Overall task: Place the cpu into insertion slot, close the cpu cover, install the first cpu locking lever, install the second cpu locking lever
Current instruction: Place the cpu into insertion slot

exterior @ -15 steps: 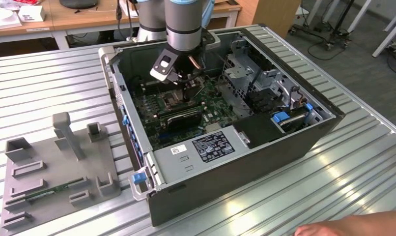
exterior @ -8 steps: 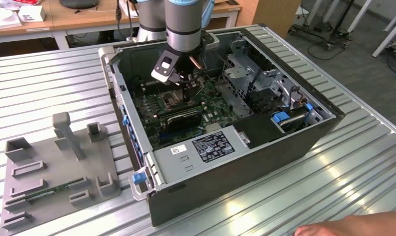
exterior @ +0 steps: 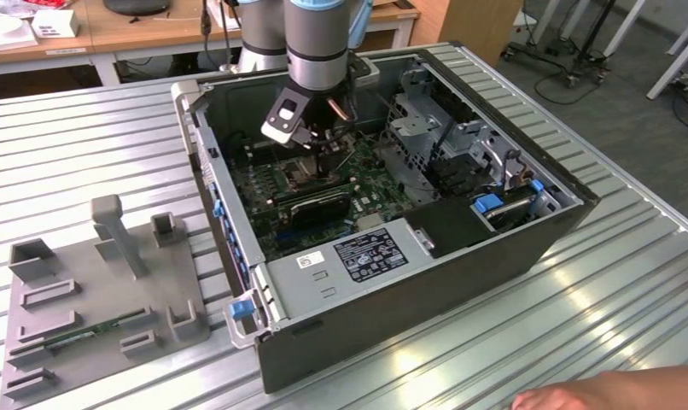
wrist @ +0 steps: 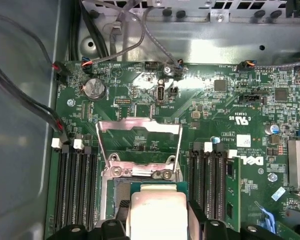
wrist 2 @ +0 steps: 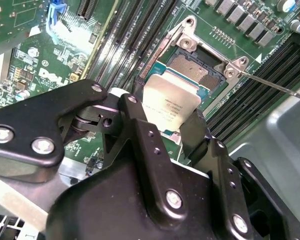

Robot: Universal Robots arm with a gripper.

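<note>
The small, flat, square cpu (wrist 2: 170, 97) with its dull silver-tan metal top is pinched at two opposite edges by the black pincer (wrist 2: 164, 117). The pincer has been lowered into the open dark-grey computer case (exterior: 458, 282), which lies on the slatted metal table (exterior: 572, 316). The cpu is held over the near part of the insertion slot (wrist 2: 192, 67), a square dark socket with a silvery rim set into the green circuit board (wrist: 230, 100). The far part of the slot, with its fine contact fields, is left bare. Whether the chip already touches the slot cannot be told.

The cpu cover (wrist: 139, 123), a thin silvery metal frame with a cut-out centre, is seen swung open and standing clear of the slot.

Harm is judged most likely from misalignment. If the chip were lowered off-centre or tilted, a corner could be caught on the rim or the contacts bent. A slip in the narrow edge grip would drop the chip askew.
</note>
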